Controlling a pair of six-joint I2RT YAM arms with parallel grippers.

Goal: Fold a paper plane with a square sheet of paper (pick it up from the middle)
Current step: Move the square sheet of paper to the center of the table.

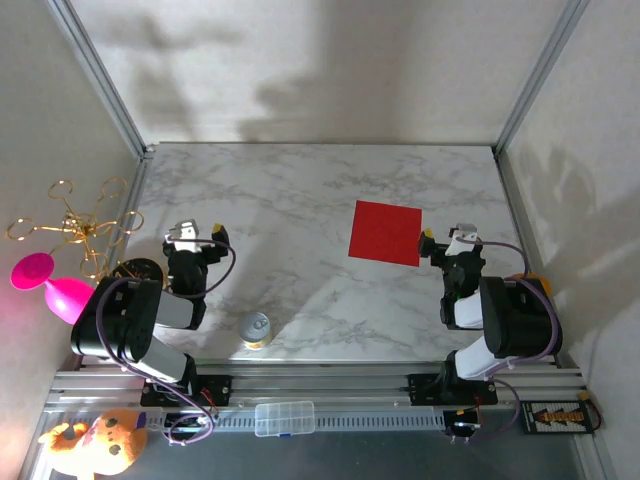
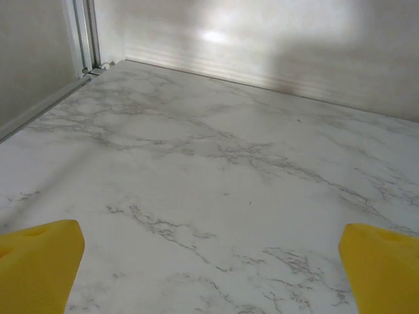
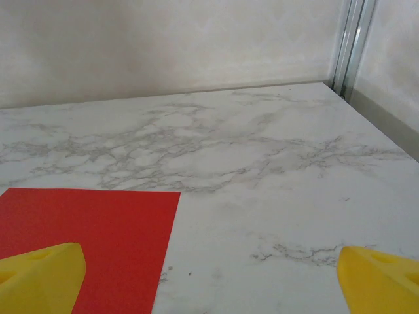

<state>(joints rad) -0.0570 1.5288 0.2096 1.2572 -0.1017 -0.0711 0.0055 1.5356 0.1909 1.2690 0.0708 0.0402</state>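
Marble surface [image 1: 300, 190] carries the square sheet of paper [image 1: 386, 233], seemingly flat, just ahead-left of the spread right gripper [image 1: 445, 237], which should centre over its middle before pinching; left gripper [image 2: 209, 278] is spread too.

A robotics lab test cell: a marble-patterned counter [image 1: 300, 200] boxed in by white panels [image 1: 300, 70] and aluminium frame posts [image 1: 100, 75], with the left arm [image 1: 125, 320] and right arm [image 1: 510, 320] bolted to a metal rail [image 1: 330, 380] along the frame's bottom.

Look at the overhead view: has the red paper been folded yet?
No, the square sheet of paper lies flat and uncreased on the table.
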